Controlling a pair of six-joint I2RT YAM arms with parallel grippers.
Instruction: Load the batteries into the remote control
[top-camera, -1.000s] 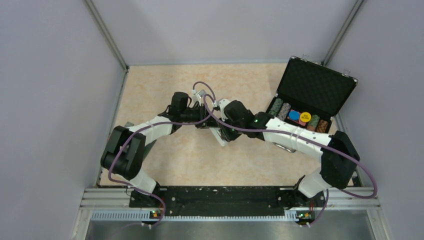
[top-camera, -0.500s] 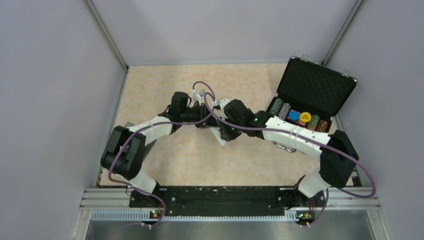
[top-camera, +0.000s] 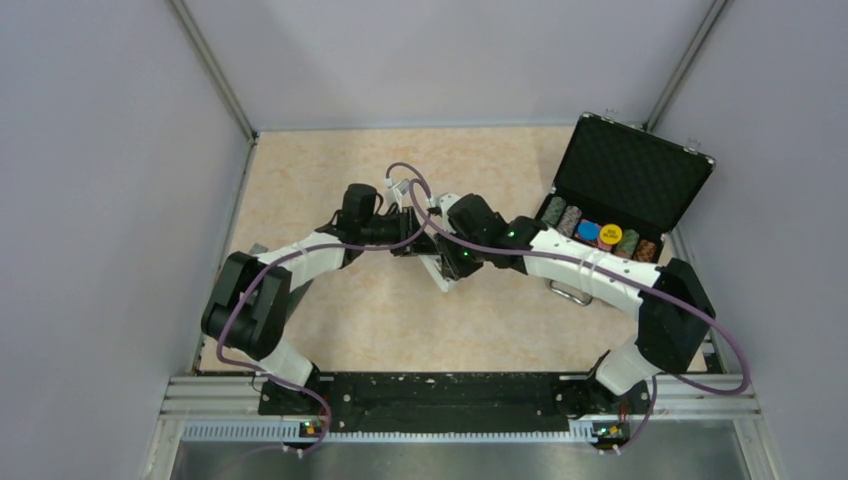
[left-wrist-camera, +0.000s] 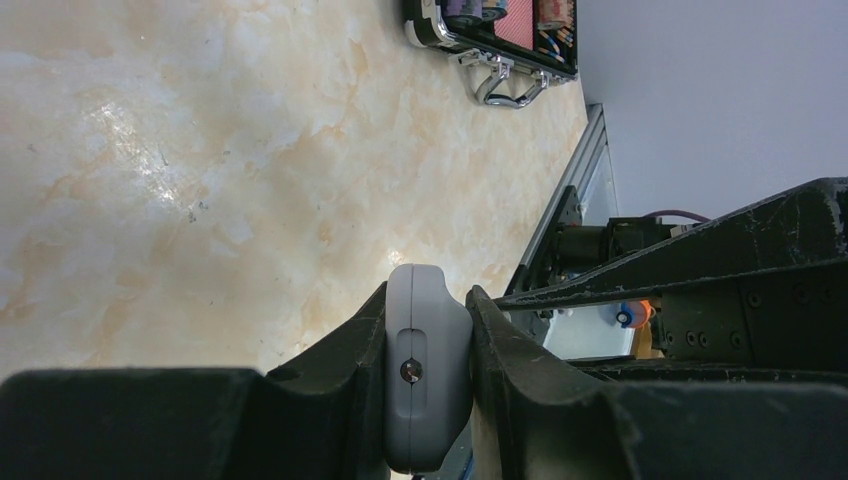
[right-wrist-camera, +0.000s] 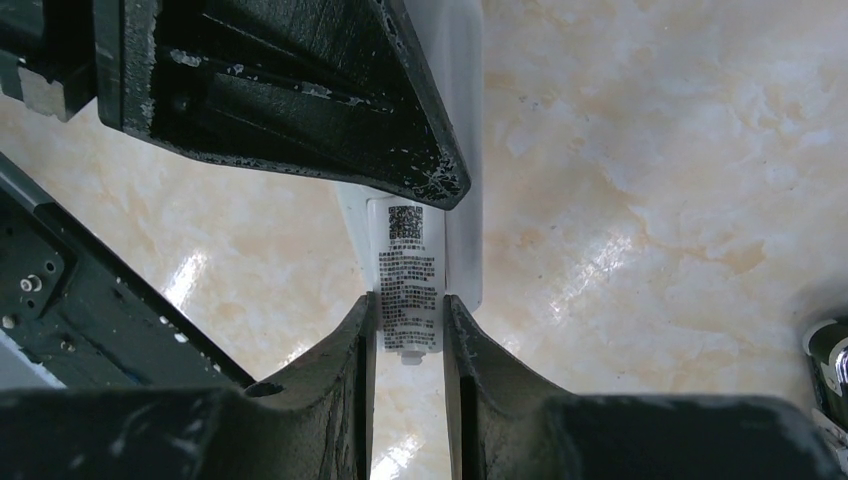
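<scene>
The white remote control (left-wrist-camera: 428, 370) is held above the table, pinched end-on between the fingers of my shut left gripper (left-wrist-camera: 428, 340); a small dark lens shows on its end face. In the right wrist view the remote control (right-wrist-camera: 462, 120) runs away from the camera. My right gripper (right-wrist-camera: 408, 312) is shut on the white cover (right-wrist-camera: 408, 270) on the remote's back, which carries a printed label and ends in a small tab. From above, both grippers meet at the remote control (top-camera: 438, 272) mid-table. No batteries are in view.
An open black case (top-camera: 628, 165) with rows of striped poker chips (top-camera: 598, 236) stands at the right rear, its metal handle (top-camera: 568, 294) toward the right arm. Grey walls and aluminium rails bound the marbled table (top-camera: 330, 170).
The right gripper has stayed in place at the remote. Both grips look unchanged, and the left arm has stayed put.
</scene>
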